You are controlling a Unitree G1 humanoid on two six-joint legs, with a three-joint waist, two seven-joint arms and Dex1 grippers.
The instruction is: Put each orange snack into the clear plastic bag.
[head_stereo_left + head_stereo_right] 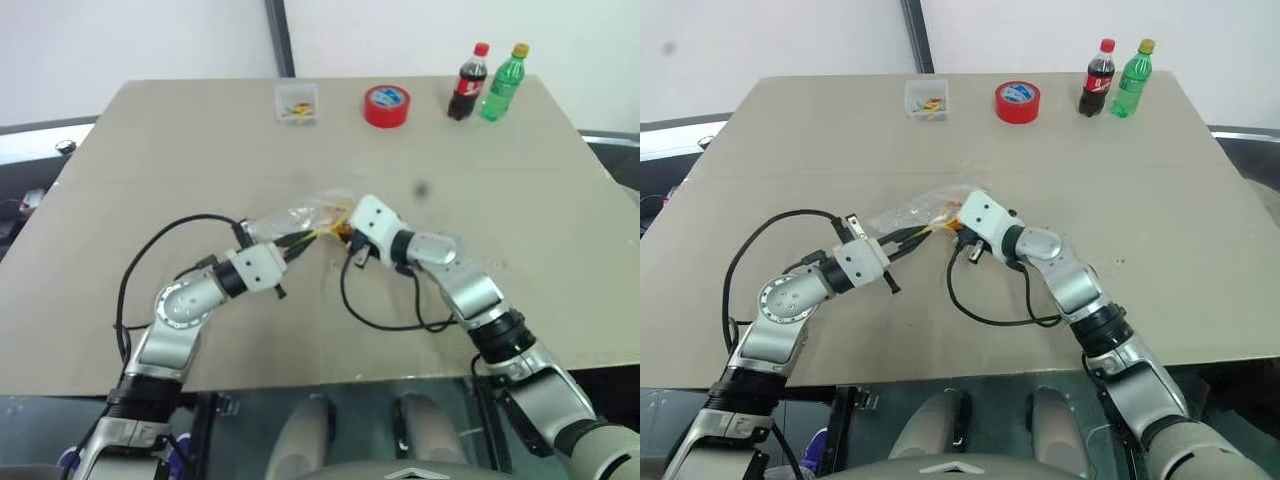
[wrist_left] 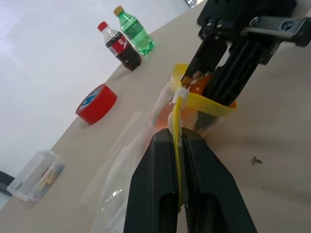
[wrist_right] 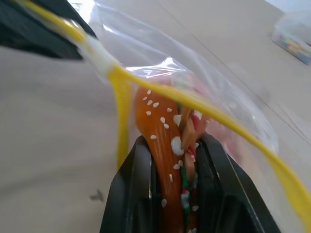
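The clear plastic bag (image 1: 300, 214) lies mid-table with its mouth lifted off the tabletop. My left gripper (image 2: 178, 138) is shut on the bag's yellow seal strip (image 2: 210, 103) and holds the mouth open in a loop. From the other side, my right gripper (image 1: 346, 232) is shut on an orange snack (image 3: 158, 121), a sesame-speckled bun piece. The snack's tip reaches through the yellow loop into the bag's mouth. An orange patch (image 2: 163, 118) shows through the bag's film below the strip; it is the snack.
Along the table's far edge stand a small clear box (image 1: 297, 103) of coloured bits, a red tape roll (image 1: 386, 105), a cola bottle (image 1: 466, 83) and a green bottle (image 1: 502, 82). Black cables loop on the table by both arms.
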